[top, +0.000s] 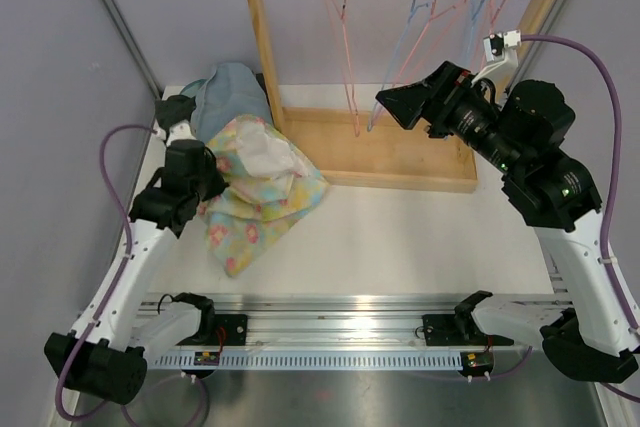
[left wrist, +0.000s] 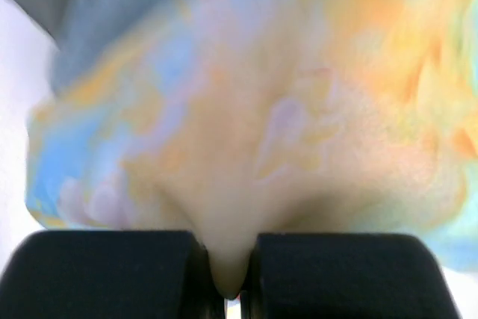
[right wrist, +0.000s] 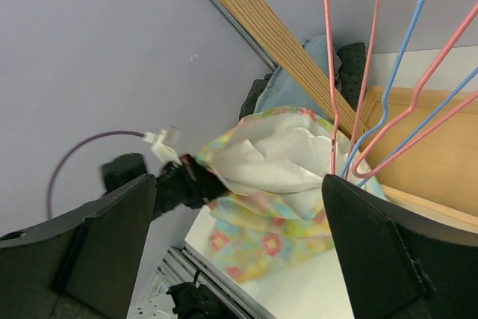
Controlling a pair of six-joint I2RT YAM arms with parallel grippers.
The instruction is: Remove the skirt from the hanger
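While your left gripper pinches a fold of the pastel floral fabric skirt, heaped on the white table left of the wooden rack, your right gripper hangs spread wide by the pink and blue wire hangers.

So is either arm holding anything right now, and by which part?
The left gripper is shut on a bunched fold of the floral skirt; the right gripper is open and empty.

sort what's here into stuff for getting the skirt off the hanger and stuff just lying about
for the job: floral skirt, pinched in the shut left gripper; empty wire hangers
lying about: blue garment behind the skirt; wooden rack
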